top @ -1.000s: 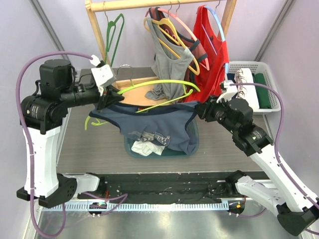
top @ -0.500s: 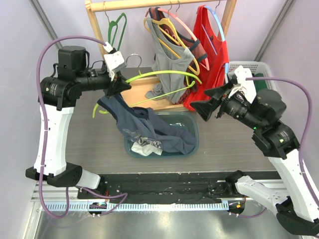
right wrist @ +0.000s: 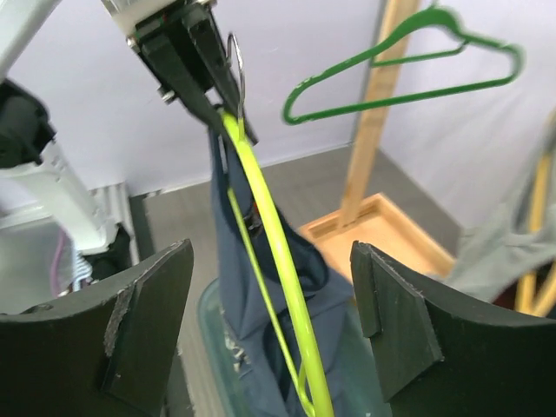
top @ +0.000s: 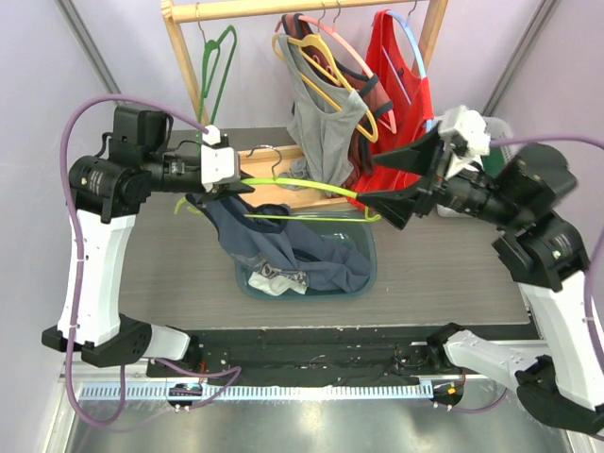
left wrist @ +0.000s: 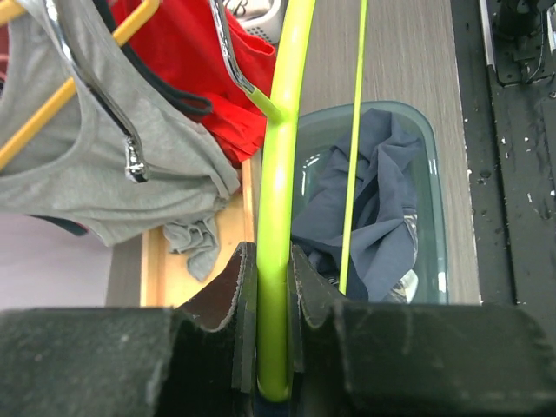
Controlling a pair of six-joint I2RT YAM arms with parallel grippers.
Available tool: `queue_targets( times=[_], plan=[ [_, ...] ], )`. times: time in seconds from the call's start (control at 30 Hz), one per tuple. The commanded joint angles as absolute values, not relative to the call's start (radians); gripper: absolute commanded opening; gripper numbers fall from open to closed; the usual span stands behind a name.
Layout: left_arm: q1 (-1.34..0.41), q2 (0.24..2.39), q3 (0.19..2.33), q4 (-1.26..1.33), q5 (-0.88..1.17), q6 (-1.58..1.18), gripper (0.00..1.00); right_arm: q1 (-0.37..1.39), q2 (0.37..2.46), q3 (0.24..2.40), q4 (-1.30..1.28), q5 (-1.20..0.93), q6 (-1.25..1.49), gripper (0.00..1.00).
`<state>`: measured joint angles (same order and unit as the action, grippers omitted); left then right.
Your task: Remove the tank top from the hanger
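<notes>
The right gripper [top: 377,184] had released the navy tank top [top: 260,236] and drawn back wide open, so the garment slumped into the bin [top: 371,250] mid-worktop, one end seemingly still caught on the hanger [top: 302,183] pinched by the left gripper [top: 229,186].

Glossy lime plastic hanger [left wrist: 276,174], matt navy cloth tank top [top: 243,226], pale wooden rack [top: 183,66]

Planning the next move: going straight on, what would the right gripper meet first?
Probably the lime hanger: it runs between the open jaws of the right gripper, though depth is unclear.
</notes>
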<state>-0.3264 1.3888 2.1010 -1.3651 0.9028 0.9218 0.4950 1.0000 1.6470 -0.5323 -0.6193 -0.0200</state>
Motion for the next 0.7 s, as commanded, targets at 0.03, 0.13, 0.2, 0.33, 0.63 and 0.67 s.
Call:
queue_targets(
  times=[0.03,0.13,0.2,0.33,0.63,0.67],
  plan=[
    [-0.334,1.364,2.114,-1.6,0.959,1.017,0.0,0.492,1.057,1.602,-0.494,-0.816,0.055,0.78],
    [-0.336,1.373,2.121,-1.598,0.959,1.015,0.0,0.492,1.048,1.571,-0.494,-0.816,0.066,0.78],
    [-0.339,1.377,2.123,-1.597,0.959,1.008,0.0,0.492,1.046,1.559,-0.502,-0.808,0.055,0.78],
    [-0.345,1.378,2.125,-1.6,0.965,0.997,0.0,0.492,1.055,1.571,-0.531,-0.811,0.037,0.78],
    [-0.345,1.381,2.148,-1.595,0.985,0.974,0.0,0.5,1.095,1.557,-0.564,-0.828,0.018,0.65],
    [-0.345,1.384,2.151,-1.595,0.986,0.971,0.0,0.5,1.098,1.562,-0.578,-0.825,0.012,0.63]
  ],
)
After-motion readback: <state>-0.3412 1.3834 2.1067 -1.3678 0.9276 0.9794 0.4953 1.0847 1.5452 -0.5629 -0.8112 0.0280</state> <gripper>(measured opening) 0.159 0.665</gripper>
